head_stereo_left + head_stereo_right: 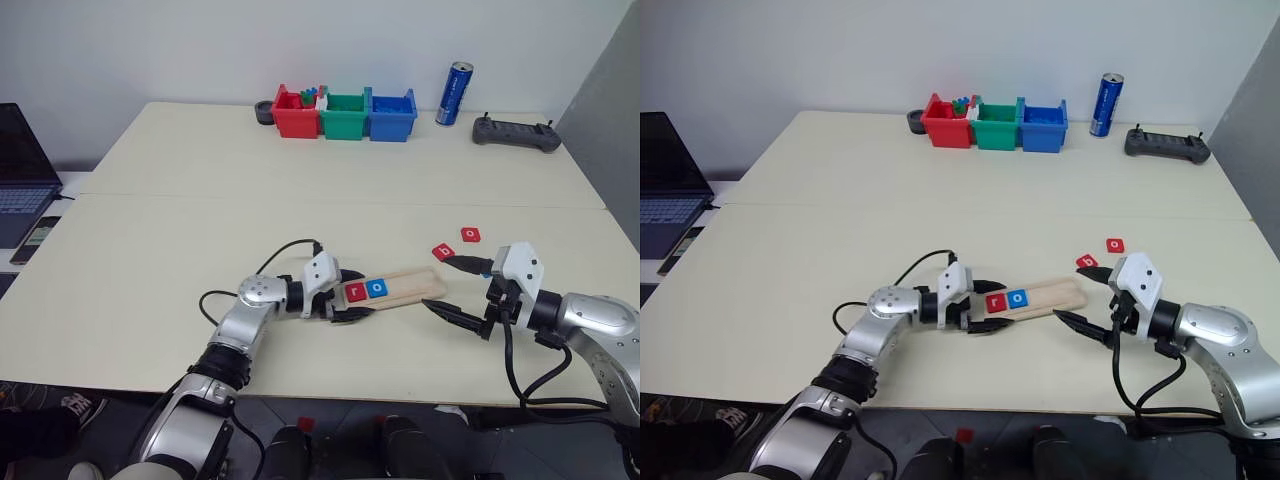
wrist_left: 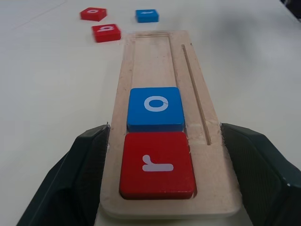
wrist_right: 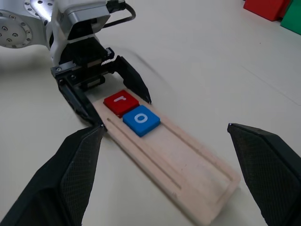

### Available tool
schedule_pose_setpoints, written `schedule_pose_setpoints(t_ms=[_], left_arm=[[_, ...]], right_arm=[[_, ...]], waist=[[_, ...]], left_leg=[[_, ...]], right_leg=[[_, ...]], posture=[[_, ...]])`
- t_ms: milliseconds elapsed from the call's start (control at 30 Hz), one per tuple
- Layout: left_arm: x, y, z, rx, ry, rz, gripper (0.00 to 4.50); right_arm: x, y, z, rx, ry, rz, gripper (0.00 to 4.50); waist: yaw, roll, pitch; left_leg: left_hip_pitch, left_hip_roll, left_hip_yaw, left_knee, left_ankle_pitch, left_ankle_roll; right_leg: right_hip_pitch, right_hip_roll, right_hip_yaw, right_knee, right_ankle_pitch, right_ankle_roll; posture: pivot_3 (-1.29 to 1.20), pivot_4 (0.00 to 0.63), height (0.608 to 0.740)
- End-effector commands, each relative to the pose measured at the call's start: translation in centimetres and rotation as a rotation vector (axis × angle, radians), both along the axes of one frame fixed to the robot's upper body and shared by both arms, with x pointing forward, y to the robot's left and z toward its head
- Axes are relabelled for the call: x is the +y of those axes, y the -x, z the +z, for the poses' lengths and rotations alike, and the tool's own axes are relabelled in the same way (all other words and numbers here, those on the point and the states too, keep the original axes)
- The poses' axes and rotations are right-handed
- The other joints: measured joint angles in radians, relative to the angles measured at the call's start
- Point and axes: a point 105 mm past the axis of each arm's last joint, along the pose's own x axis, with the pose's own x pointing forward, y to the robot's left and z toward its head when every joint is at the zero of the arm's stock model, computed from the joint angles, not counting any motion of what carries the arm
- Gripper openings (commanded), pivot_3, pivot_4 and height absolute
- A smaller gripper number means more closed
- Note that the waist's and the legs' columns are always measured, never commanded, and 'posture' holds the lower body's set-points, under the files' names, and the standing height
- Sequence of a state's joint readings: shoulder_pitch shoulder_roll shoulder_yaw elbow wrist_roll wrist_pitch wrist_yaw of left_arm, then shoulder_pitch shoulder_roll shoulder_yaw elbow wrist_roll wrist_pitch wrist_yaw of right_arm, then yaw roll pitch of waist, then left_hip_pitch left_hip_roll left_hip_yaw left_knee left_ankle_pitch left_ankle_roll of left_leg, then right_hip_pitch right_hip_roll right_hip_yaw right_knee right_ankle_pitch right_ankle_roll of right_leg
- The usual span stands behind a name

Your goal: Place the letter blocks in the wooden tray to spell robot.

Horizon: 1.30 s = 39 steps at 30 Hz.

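1. A pale cream worktop [image 1: 180, 200] stands against a plain white wall; at its far edge, well beyond the long pale wooden tray [image 1: 400, 288], sit a red plastic bin [image 1: 296, 115], a green plastic bin [image 1: 344, 116] and a blue plastic bin [image 1: 390, 116], with a tall blue drinks can [image 1: 454, 94] and a black handheld controller [image 1: 516, 133] further to the right.
2. A dark laptop [image 1: 22, 165] rests far left of the tray.
3. The left tool [image 1: 345, 298] clamps its black fingers on the tray's left end.
4. The red square "r" block [image 1: 356, 293] and blue square "o" block [image 1: 377, 288] lie side by side in that end.
5. The right tool [image 1: 455, 288] hangs wide open and empty just off the tray's right end.
6. The head views show two red blocks, "b" [image 1: 443, 252] and another [image 1: 470, 234], beyond the tray's right end; the left wrist view adds a blue block [image 2: 147, 15] near them.
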<state>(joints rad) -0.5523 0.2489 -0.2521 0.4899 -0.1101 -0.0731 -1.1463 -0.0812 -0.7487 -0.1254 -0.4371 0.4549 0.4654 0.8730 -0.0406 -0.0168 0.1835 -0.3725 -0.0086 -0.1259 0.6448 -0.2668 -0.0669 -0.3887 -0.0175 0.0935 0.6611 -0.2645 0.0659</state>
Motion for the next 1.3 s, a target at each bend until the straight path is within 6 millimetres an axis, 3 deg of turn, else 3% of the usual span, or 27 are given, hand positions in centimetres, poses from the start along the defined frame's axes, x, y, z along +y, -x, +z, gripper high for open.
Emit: schedule_pose_setpoints(t_ms=[33, 400, 1300], left_arm=[[-1.5, 0.3, 0.2, -0.035, -0.002, -0.067, 3.39], [-3.1, -0.5, -0.9, -0.05, -0.035, -0.098, 3.39], [-3.0, -1.4, -0.1, -0.102, -0.048, -0.111, 3.39]], right_arm=[[0.2, 0.5, 0.9, -0.033, -0.011, 0.018, 4.5], [0.4, 0.3, 0.7, -0.032, -0.012, 0.017, 4.5], [0.5, 0.0, 1.0, -0.033, -0.009, 0.02, 4.5]], waist=[[0.002, 0.0, 0.0], [0.007, 0.0, 0.0], [0.007, 0.0, 0.0]], left_leg=[[0.0, 0.0, 0.0, 0.0, 0.0, 0.0], [0.0, -0.001, 0.0, 0.0, 0.0, 0.0], [0.0, -0.001, 0.0, 0.0, 0.0, 0.0]], right_leg=[[0.0, 0.0, 0.0, 0.0, 0.0, 0.0], [0.0, 0.0, 0.0, -0.001, 0.0, 0.001], [0.0, 0.0, 0.0, 0.0, -0.001, 0.001]], posture=[[0.0, 0.15, 0.74], [0.0, 0.15, 0.74], [0.0, 0.15, 0.74]])
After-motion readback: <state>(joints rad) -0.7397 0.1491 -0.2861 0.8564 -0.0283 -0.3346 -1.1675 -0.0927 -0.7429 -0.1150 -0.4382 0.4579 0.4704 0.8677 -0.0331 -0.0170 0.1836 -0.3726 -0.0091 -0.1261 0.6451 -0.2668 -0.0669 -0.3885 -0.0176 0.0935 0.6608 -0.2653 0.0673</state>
